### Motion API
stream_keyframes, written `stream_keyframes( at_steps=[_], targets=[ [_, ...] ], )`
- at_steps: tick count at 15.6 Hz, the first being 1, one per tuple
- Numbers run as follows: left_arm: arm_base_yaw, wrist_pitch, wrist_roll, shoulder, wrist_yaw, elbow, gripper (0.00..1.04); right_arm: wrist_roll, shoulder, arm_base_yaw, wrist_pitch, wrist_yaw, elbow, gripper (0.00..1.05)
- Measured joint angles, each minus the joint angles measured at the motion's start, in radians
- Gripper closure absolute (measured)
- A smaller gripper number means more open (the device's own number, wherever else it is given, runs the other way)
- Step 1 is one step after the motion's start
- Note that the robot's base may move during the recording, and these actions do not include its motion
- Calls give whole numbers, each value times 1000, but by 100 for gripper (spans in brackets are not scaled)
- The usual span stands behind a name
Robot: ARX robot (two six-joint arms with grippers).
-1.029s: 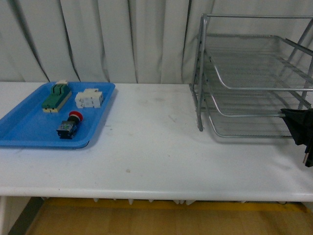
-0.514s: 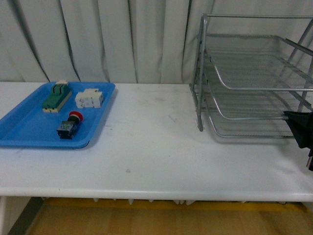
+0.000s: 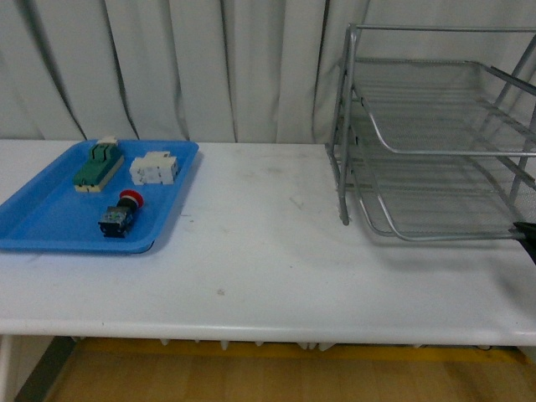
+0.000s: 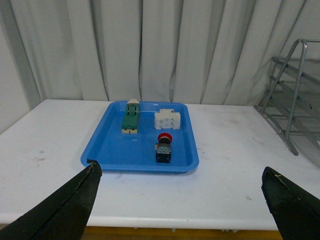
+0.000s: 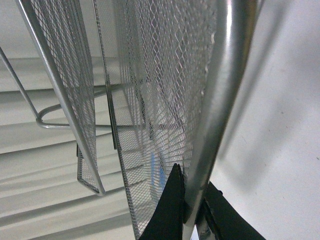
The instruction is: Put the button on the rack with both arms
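While your right pincer [image 5: 192, 181] is clamped on the lowest front rim of the rack [image 3: 343, 126], pull level and slowly. The button [image 3: 120, 213] lies in the blue tray [image 3: 42, 219], well apart from the rack, facing your wide-apart left pincer [image 4: 179, 171].

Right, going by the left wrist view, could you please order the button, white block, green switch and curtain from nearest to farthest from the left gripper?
1. Button, in the blue tray's near half, closest to the left gripper.
2. White block and green switch, side by side at the far end: too close to call.
3. Curtain, at the very back.
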Motion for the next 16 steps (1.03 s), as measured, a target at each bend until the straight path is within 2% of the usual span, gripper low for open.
stream_keyframes(
  at_steps=[2,3,6,10,11,12,14,15,16],
  targets=[
    [0,0,0,0,0,0,7,-29,-80,-51,6,-41,-182,101],
    [0,0,0,0,0,0,7,-41,-84,-51,5,-43,-183,97],
    [0,0,0,0,-1,0,7,-48,-99,-96,-10,-8,-186,60],
    [0,0,0,0,0,0,7,-43,-175,-67,-5,-13,-201,13],
    [0,0,0,0,0,0,7,-40,-192,-61,-6,-17,-232,4],
    [0,0,0,0,0,0,7,-40,-210,-56,-10,-17,-266,8],
    [0,0,0,0,0,0,7,-39,-305,-50,-10,-31,-339,6],
    [0,0,0,0,0,0,7,-36,-435,-56,-10,-69,-413,6],
    [0,0,0,0,0,0,7,-69,-519,-63,-53,-66,-441,8]
  ],
)
